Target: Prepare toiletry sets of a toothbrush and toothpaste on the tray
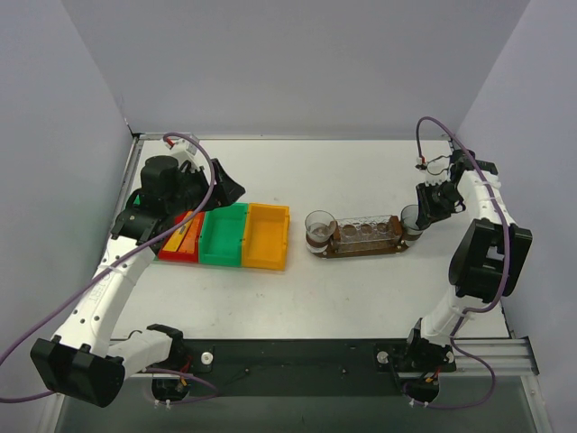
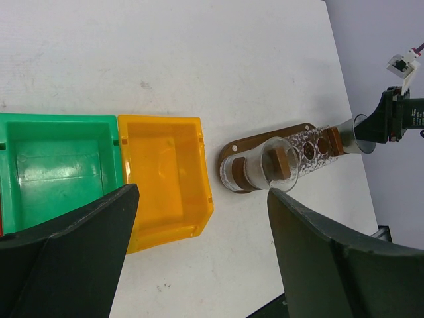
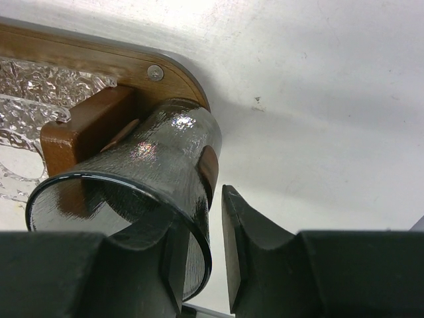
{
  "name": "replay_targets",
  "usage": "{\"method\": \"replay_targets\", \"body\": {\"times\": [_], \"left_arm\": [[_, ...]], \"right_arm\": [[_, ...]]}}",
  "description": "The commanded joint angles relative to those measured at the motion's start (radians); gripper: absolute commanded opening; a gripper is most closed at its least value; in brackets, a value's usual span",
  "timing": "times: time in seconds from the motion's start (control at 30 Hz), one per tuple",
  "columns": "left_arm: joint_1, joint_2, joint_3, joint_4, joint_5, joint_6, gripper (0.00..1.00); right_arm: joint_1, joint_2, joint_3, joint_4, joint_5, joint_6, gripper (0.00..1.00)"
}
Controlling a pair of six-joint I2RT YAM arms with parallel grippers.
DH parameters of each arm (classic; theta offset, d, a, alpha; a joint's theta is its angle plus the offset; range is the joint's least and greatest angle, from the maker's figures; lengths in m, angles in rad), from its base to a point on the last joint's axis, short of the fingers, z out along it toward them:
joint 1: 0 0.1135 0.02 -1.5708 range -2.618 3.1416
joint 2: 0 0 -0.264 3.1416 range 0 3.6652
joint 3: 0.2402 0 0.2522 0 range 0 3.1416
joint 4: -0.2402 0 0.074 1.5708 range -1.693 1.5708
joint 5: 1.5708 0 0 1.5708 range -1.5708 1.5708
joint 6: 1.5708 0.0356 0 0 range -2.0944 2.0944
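The dark-brown wooden tray (image 1: 362,252) lies right of centre and carries a clear glass (image 1: 319,229) at its left end and a dark glass (image 1: 411,218) at its right end. My right gripper (image 1: 421,215) straddles the dark glass's wall (image 3: 165,172): one finger is inside and one finger (image 3: 242,238) is outside with a thin gap, so it is open. My left gripper (image 1: 185,213) hovers wide open and empty over the back edge of the green bin. An orange toothpaste tube (image 1: 177,237) shows in the red bin. I cannot make out any toothbrush.
A green bin (image 1: 223,236) and a yellow-orange bin (image 1: 267,236) stand side by side right of the red bin, and both look empty in the left wrist view (image 2: 59,165). A clear embossed rack (image 1: 364,233) sits along the tray's middle. Walls close in on three sides.
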Motion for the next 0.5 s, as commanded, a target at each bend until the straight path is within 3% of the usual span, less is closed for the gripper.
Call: {"method": "replay_targets", "body": {"times": [0.0, 0.47], "left_arm": [[0.011, -0.006, 0.001, 0.042, 0.017, -0.006, 0.89], [0.015, -0.006, -0.007, 0.048, 0.023, -0.017, 0.89]], "right_arm": [[0.007, 0.002, 0.013, -0.032, 0.004, 0.0, 0.22], [0.009, -0.01, 0.019, -0.029, -0.004, 0.02, 0.32]]}}
